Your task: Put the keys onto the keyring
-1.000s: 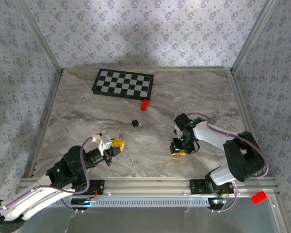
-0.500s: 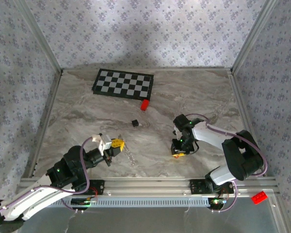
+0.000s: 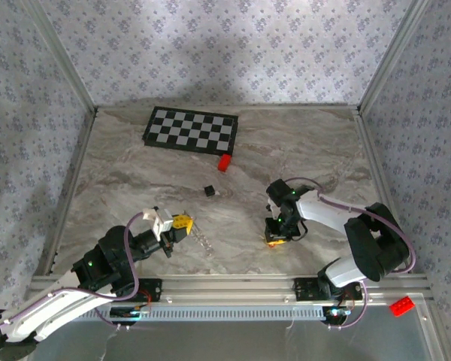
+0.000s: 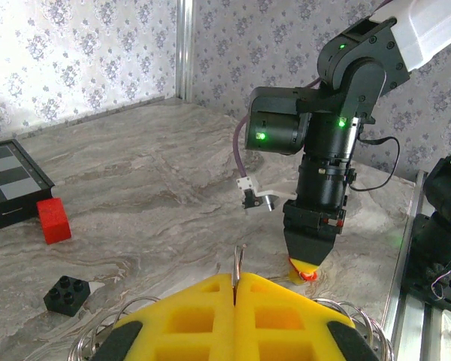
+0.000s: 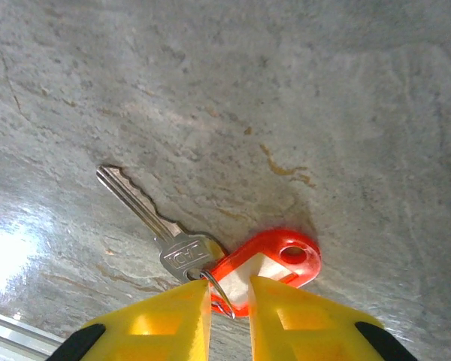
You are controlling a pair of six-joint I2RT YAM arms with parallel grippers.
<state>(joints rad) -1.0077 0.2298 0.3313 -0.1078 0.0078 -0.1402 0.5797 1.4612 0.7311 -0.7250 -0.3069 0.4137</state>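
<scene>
While our right gripper (image 5: pixel 229 292) stands barely open astride the small ring of the keys (image 5: pixel 274 259), which lie on the table (image 3: pixel 135 180), we see the left gripper (image 4: pixel 236 289) clamped on the keyring (image 3: pixel 202 238), its loops mostly hidden behind the fingers (image 4: pixel 286 316). Farther off sit a black cube (image 3: pixel 208 191) and a red block (image 3: pixel 224 162).
</scene>
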